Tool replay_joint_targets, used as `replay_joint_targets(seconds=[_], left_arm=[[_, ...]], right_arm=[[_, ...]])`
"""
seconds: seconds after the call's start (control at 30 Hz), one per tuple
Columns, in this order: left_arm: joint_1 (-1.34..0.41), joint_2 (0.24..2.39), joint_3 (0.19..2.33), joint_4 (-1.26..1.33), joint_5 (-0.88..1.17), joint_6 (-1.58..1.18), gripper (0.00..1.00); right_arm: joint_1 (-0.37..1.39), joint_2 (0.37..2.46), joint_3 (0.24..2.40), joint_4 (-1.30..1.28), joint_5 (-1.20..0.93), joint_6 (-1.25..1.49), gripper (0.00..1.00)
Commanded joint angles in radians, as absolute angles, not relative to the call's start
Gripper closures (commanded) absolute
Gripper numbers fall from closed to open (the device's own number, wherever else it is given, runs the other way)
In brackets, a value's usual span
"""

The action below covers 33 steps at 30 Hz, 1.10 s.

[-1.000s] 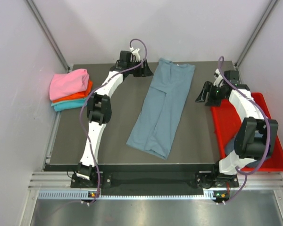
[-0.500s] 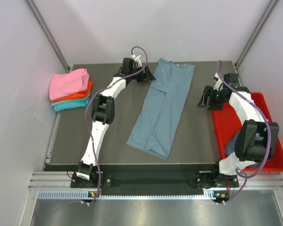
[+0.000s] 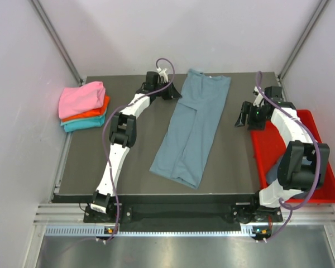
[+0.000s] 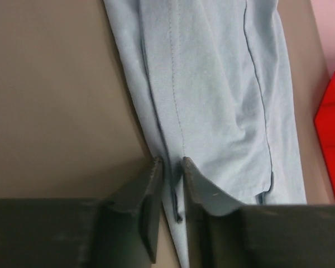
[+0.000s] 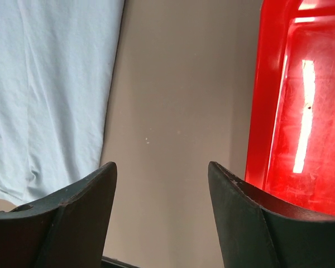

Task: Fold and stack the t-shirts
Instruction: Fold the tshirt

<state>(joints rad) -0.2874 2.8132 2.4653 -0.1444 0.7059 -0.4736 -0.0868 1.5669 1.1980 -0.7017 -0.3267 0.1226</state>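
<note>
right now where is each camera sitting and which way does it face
top external: above, behind the robot, looking down on table, blue-grey t-shirt, folded stack, red tray; left arm, right arm show.
left wrist: on the left arm, facing down; left hand pinches the t-shirt's edge.
right wrist: on the right arm, facing down; open right hand over table between t-shirt and tray.
shared: both wrist views show the t-shirt and tray.

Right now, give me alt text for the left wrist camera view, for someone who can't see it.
The left hand pinches the edge of a blue-grey t-shirt lying on the brown table. A red tray shows at the right edge.
</note>
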Motion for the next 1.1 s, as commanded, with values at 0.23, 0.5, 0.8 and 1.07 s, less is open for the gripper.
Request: replay_joint_targets(seconds=[0.23, 0.5, 0.8, 1.07], left_arm=[[-0.281, 2.810, 2.462, -0.169, 0.693, -0.430, 1.00], [-0.222, 2.777, 2.464, -0.210, 0.630, -0.370, 1.00], [-0.178, 2.700, 2.384, -0.284, 0.663, -0.321, 1.00], [-0.178, 2.665, 2.335, -0.316, 0.675, -0.298, 1.00]], right_arm=[[-0.072, 1.582, 1.244, -0.675, -0.308, 0.106, 0.33], [-0.068, 1.611, 1.273, -0.664, -0.313, 0.114, 0.33], [-0.054, 1.646, 1.296, -0.641, -0.321, 0.133, 0.33], [-0.009, 1.649, 1.251, -0.653, -0.368, 0.172, 0.34]])
